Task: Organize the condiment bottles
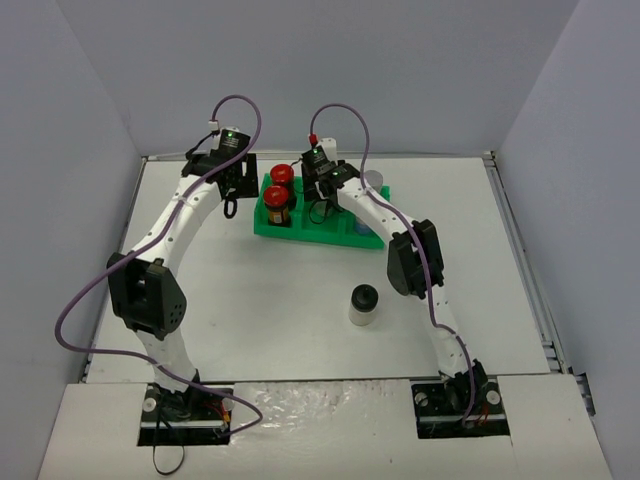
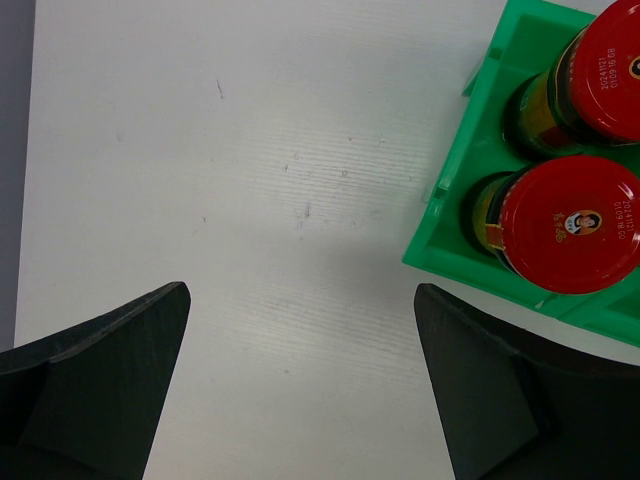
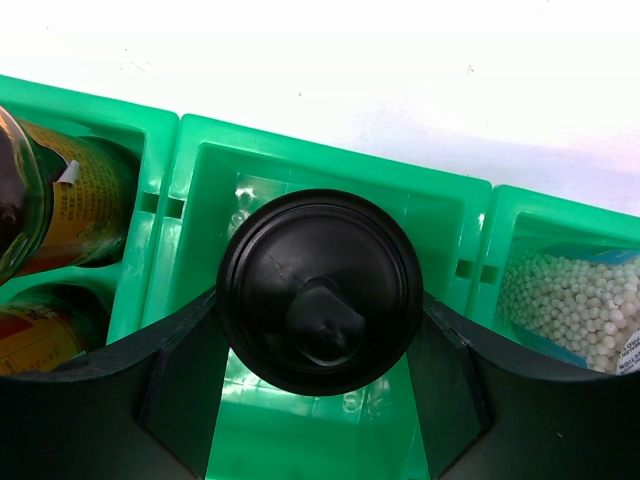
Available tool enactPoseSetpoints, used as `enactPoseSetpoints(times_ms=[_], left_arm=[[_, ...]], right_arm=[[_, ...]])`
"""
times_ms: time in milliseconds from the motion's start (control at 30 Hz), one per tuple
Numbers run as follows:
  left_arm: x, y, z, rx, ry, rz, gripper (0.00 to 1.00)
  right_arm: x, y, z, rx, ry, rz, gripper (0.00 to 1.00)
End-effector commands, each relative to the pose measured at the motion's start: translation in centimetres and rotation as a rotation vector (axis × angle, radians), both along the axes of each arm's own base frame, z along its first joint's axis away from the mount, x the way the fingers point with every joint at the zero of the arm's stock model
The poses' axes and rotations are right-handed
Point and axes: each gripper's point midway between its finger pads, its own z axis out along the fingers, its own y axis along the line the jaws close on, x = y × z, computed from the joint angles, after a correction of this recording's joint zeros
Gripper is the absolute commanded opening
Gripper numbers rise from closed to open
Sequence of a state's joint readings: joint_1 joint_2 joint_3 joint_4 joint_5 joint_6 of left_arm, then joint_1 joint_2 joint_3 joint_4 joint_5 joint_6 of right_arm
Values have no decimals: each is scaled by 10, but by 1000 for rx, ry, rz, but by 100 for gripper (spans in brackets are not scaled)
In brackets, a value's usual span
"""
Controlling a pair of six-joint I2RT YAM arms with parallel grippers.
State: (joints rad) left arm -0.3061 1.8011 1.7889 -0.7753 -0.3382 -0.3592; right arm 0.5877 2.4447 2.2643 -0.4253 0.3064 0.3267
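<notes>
The two red-capped glass jars of dark brown sauce (image 2: 570, 225) each bear a small round portrait emblem and a line of fine printed digits on the lid, too small to read surely. Yellow labels wrap their sides. They stand together in the left compartment of the green plastic three-compartment tray (image 1: 262, 224), at 12 o'clock on the white table (image 1: 250, 300). The right gripper (image 3: 320, 340) is clamped on a black-capped pale jar (image 3: 318, 270) in the middle compartment. At its 3 o'clock, the right compartment holds two jars, one behind the other, one of them a clear jar of white pellets with a bluish label (image 3: 570, 300), the print unreadable; from above the right arm hides most of that compartment. A second black-capped pale jar (image 1: 363, 305) stands alone on the table at the tray's 5 o'clock. The left gripper (image 2: 300, 380) hangs wide open and empty over bare table at the tray's 9 o'clock.
</notes>
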Motion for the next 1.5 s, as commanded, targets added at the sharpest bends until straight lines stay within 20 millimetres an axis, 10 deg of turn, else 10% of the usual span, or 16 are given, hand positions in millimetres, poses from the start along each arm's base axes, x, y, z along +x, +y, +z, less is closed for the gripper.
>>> enactPoseSetpoints(times_ms=[0, 467, 1000, 1233, 1467], left_arm=[[-3, 8, 47, -8, -110, 10, 94], [-2, 7, 44, -11, -107, 8, 94], [-1, 6, 40, -15, -103, 6, 94], [-4, 9, 42, -8, -108, 10, 94], [-6, 8, 33, -19, -101, 11, 94]], right_arm=[[12, -7, 37, 7, -102, -34, 32], [-9, -3, 55, 4, -111, -20, 80], [-34, 2, 126, 46, -201, -1, 86], [-102, -24, 142, 49, -118, 25, 86], [-206, -44, 80, 16, 90, 88, 87]])
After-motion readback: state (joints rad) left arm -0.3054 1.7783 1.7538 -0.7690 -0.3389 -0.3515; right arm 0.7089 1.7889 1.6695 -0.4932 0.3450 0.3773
